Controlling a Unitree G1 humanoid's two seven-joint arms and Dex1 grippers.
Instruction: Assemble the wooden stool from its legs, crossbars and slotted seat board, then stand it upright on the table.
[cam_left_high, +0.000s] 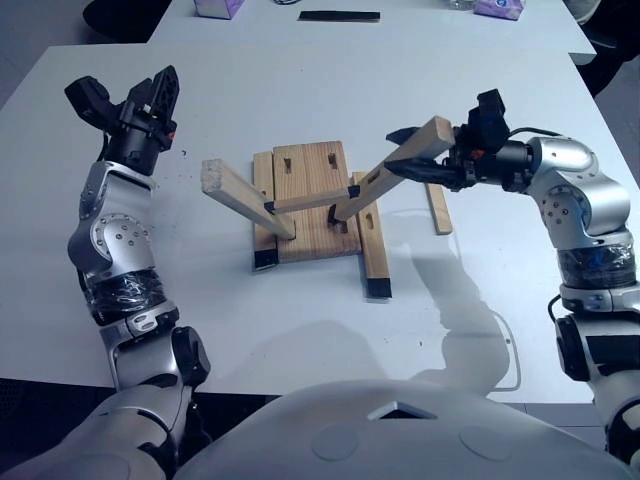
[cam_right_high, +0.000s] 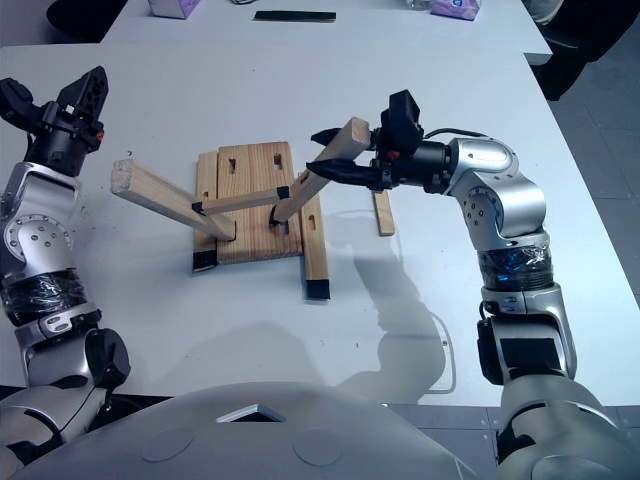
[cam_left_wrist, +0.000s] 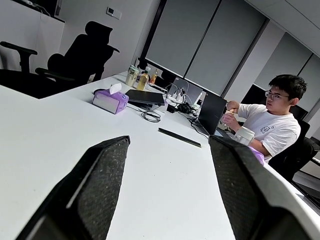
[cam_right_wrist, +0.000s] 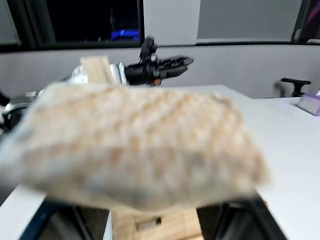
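Stool seat board (cam_left_high: 308, 238) is lying flat mid-tabletop (cam_left_high: 300, 90), with left leg (cam_left_high: 240, 195) and right leg (cam_left_high: 375, 182), only the left one holding a crossbar (cam_left_high: 310, 201), slanting up from it. Your right end effector (cam_left_high: 400, 152) is clamping the right leg's top end; your left end effector (cam_left_high: 155, 85) is hanging open, well apart.

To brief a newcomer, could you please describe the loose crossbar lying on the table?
On the white table, find the seat board in the middle. To its right, past a flat leg, lies the crossbar, alone: shorter and thinner than the legs, with no black foot.
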